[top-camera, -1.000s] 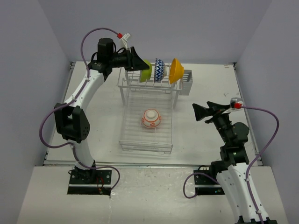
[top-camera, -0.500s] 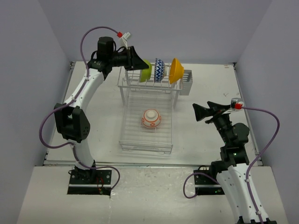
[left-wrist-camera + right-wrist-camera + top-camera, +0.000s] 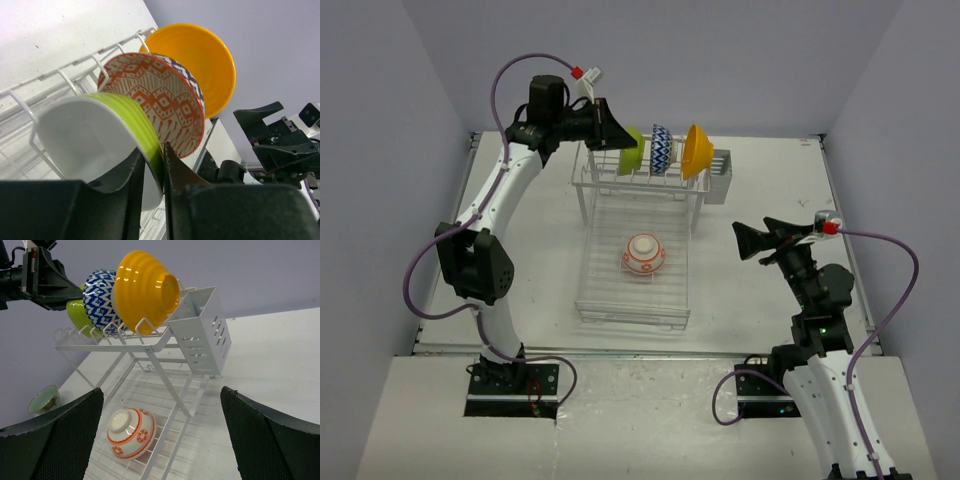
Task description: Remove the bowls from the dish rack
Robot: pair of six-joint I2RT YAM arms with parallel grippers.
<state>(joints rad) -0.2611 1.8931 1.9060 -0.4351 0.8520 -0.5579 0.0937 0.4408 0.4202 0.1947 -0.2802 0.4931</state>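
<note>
The white wire dish rack (image 3: 595, 215) stands mid-table. On its upper tier stand the lime green bowl (image 3: 633, 151), the blue-and-white zigzag bowl (image 3: 661, 150) and the orange-yellow bowl (image 3: 696, 150). My left gripper (image 3: 617, 137) is shut on the lime green bowl's rim (image 3: 148, 131); one finger is inside the bowl and one outside. The white bowl with orange-red pattern (image 3: 644, 254) lies upside down on the lower tray. The mint green bowl (image 3: 42, 399) sits on the table left of the rack. My right gripper (image 3: 744, 242) is open and empty, right of the rack.
The small cutlery holder (image 3: 719, 177) hangs at the rack's right end, beside the orange-yellow bowl. The upright prongs (image 3: 65, 80) hold the bowls on edge. Walls close the table at the back and both sides.
My left wrist has barely moved, still shut on the lime green bowl. The right arm has not moved.
</note>
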